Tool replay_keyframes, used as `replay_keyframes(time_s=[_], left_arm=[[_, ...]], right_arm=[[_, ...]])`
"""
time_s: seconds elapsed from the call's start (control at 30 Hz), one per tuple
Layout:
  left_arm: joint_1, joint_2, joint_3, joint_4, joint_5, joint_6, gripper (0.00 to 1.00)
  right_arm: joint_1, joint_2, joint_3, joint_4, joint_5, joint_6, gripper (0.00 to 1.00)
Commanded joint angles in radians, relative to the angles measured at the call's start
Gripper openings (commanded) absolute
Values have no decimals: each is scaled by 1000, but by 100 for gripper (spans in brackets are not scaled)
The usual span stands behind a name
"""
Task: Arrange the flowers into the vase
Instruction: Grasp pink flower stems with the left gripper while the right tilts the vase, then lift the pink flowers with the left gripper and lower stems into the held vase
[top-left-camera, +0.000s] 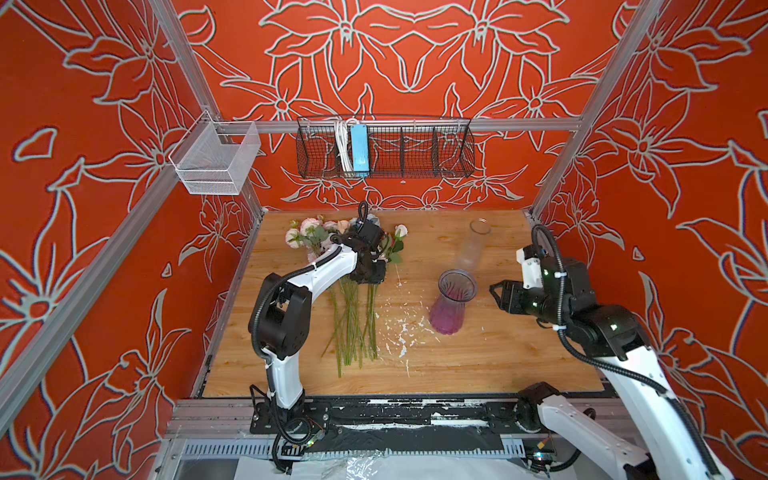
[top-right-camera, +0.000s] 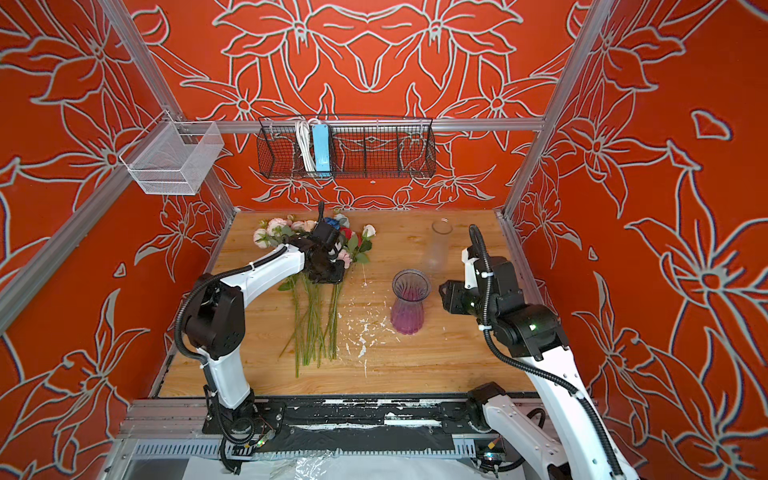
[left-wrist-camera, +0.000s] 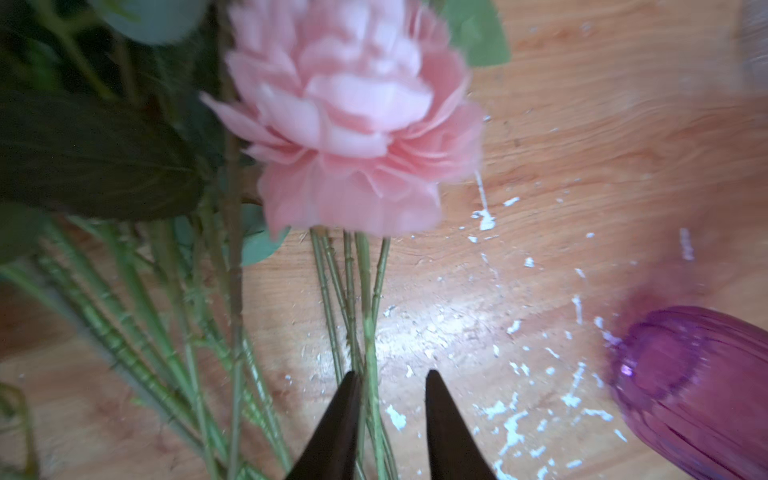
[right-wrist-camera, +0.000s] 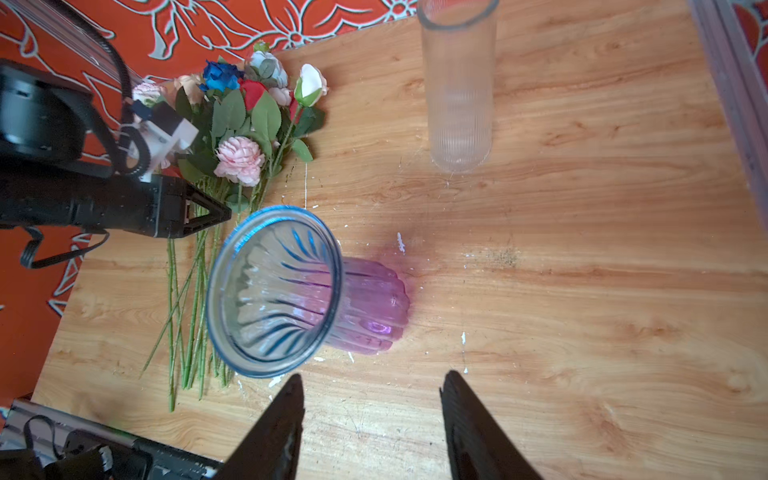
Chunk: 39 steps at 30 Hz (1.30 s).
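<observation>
Flowers (right-wrist-camera: 239, 160) are laid bunched on the bench (right-wrist-camera: 582, 291), near the upright purple vase (right-wrist-camera: 365, 303). One stem (left-wrist-camera: 368, 332) is straddled by the closing left hand (left-wrist-camera: 392, 374); the right hand (right-wrist-camera: 372, 378) is held released beside the vase.

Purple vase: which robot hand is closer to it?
Right. The right gripper sits open just beside the purple vase, not touching it. The left gripper is farther off, over the flower stems.
</observation>
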Motion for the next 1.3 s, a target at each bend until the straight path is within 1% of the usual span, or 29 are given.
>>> replay_keyframes(time_s=[0.0, 0.13, 0.23, 0.33, 0.4, 0.43, 0.5, 0.63, 0.77, 0.9, 0.97, 1.13, 1.2, 1.27], left_arm=[[-9, 49, 35, -54, -14, 11, 31], [-9, 94, 41, -44, -40, -6, 30], [-9, 107, 58, -59, -44, -29, 20], [-9, 93, 40, -35, -26, -44, 15], [-9, 86, 36, -30, -23, -54, 8], [-9, 80, 34, -33, -23, -55, 6], [-9, 53, 20, -28, -20, -57, 1], [-9, -41, -11, -21, -5, -78, 0], [-8, -191, -63, 5, 4, -109, 0], [-9, -325, -112, 27, 27, -116, 0], [-9, -387, -135, 37, 44, -114, 0], [-8, -501, -160, 6, 0, -103, 0], [-9, -550, -178, 24, 19, -84, 0], [-9, -615, -211, 80, 57, -69, 0]], right_arm=[[-3, -36, -101, 116, 34, 54, 53], [-2, -63, -165, 144, 26, 76, 51], [-2, -65, -170, 136, 32, 66, 51], [-3, -72, -169, 130, 44, 52, 51], [-2, -76, -160, 123, 53, 42, 50], [-2, -77, -155, 118, 59, 42, 50], [-2, -86, -152, 118, 59, 42, 50], [-2, -103, -160, 126, 68, 44, 50], [-2, -123, -188, 156, 82, 63, 50], [-2, -125, -205, 195, 65, 75, 50], [-2, -115, -197, 203, 53, 76, 50], [-2, -104, -186, 209, 40, 80, 50], [-3, -109, -188, 216, 30, 84, 50], [-2, -120, -196, 243, -10, 73, 50]])
